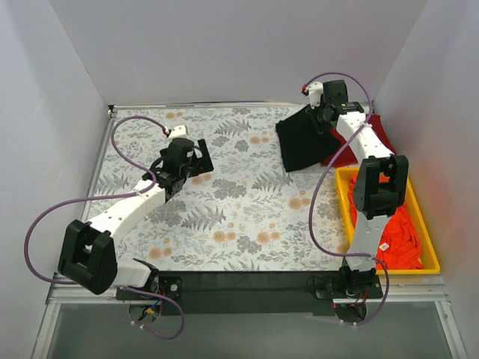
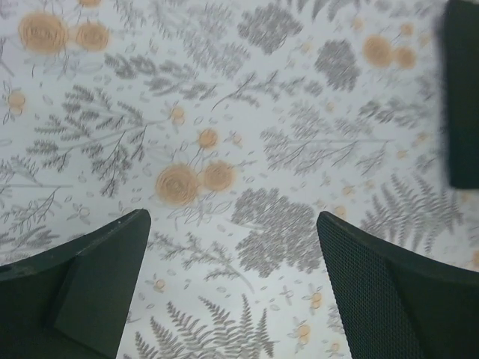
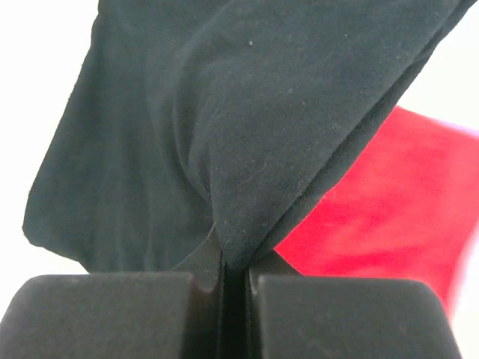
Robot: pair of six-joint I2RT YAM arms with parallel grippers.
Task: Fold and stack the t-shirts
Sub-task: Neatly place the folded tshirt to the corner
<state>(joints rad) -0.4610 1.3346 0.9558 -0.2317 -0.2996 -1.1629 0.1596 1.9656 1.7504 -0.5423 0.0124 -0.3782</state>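
**Right hand pinches the black shirt at the far right corner; left hand open over bare print**

In the top view the right hand (image 1: pixel 324 114) sits at about 1 o'clock on the floral-covered surface (image 1: pixel 247 209), far from its base. Its wrist view shows the two fingers (image 3: pixel 112 314) pressed together on a gathered fold of the black t-shirt (image 3: pixel 224 127). The cloth rises out of the pinch in a ridge and fans out above it. From overhead the black t-shirt (image 1: pixel 301 143) appears as a dark slanted panel reaching from the hand toward 7 o'clock.

The dark red t-shirt (image 1: pixel 376 134) lies under and beside it, showing at the black shirt's 3 o'clock and 5 o'clock edges. It also appears as a red patch at 3 o'clock in the right wrist view (image 3: pixel 374 217).

The yellow bin (image 1: pixel 343 196) stands at 4 o'clock on the surface, just beside the red shirt. It holds a crumpled heap of orange-red t-shirts (image 1: pixel 404 235), partly hidden by the right arm's elbow.

The left hand (image 1: pixel 185 159) hangs at about 10 o'clock, well apart from all the shirts. Its wrist view shows the fingers (image 2: pixel 90 292) spread wide, with only the flower-and-fern print between them. A blurred dark edge at 2 o'clock in that view cannot be identified.
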